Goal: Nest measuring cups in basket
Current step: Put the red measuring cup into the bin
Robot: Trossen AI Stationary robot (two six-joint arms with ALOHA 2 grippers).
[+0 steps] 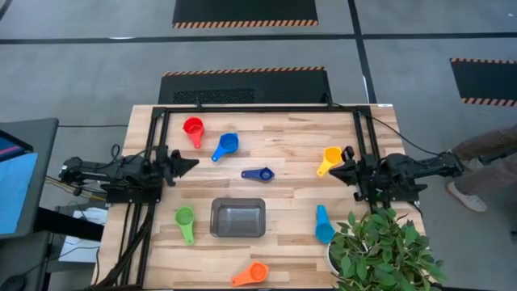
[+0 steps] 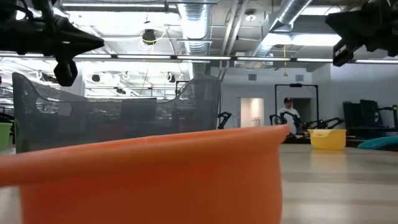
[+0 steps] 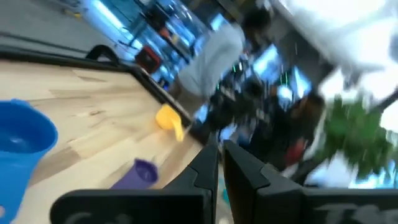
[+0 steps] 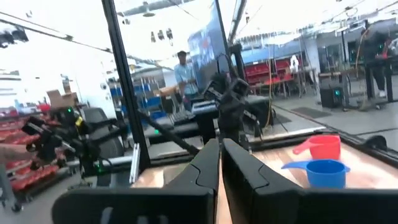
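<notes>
From above, the butcher-block worktop (image 1: 283, 137) showed pale glued wooden strips. The dark grey basket (image 1: 237, 218), a translucent rectangle with rounded corners, sat near the front middle with nothing visible inside it. Smooth plastic scoops lay scattered around it: the red cup (image 1: 192, 127) and blue cup (image 1: 229, 144) toward the back left, the dark blue cup (image 1: 262, 173) between them and the basket, the yellow cup (image 1: 332, 155) at the right, the green cup (image 1: 185, 217) left of the basket, the light blue cup (image 1: 323, 227) right of it, and the orange cup (image 1: 255, 273) at the front edge. The left end effector (image 1: 194, 164) hovered at the left side, fingers together and empty. The right end effector (image 1: 331, 170) hovered just beside the yellow cup, its fingers nearly together, gripping nothing. A leafy potted plant (image 1: 380, 250) stood at the front right corner.

At table height, the orange cup's curved wall (image 2: 149, 168) filled the foreground, with the hazy basket (image 2: 118, 109) behind it.

The left wrist camera showed its tapered dark fingers (image 3: 202, 171) pressed close, with the blue, dark blue and yellow cups beyond.

The right wrist camera showed its fingers (image 4: 208, 165) almost touching, the red and blue cups farther off.
</notes>
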